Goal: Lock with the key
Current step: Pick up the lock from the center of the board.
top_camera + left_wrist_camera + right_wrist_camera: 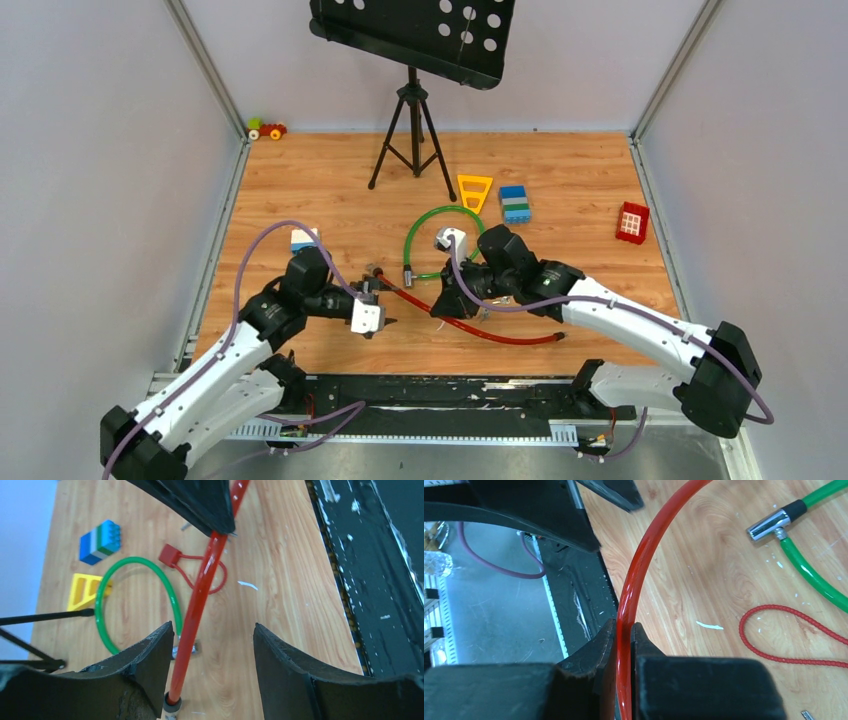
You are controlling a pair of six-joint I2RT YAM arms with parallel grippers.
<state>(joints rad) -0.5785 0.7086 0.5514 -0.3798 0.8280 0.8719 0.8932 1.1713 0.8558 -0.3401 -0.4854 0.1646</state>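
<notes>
A long red cable (500, 333) is held up above the near table. My right gripper (624, 627) is shut on it, as the top view also shows for that gripper (450, 300). My left gripper (212, 630) stands open around the same red cable (200, 595), which runs close to the left finger, just above its grey end plug (172, 705). From above, the left gripper (378, 290) sits at the cable's left end. A small red padlock (170, 556) with a thin red cord loop (774, 630) lies beyond. The tiny silvery key (186, 526) lies on the wood by the padlock, also at the key (806, 714).
A green cable (445, 215) curls behind, its metal plug (769, 525) near the red cable. A black tripod (412, 130), yellow triangle (475, 190), blue brick (515, 203), red brick (632, 221) and a blue-white block (303, 238) stand further back. A black rail (450, 390) lines the near edge.
</notes>
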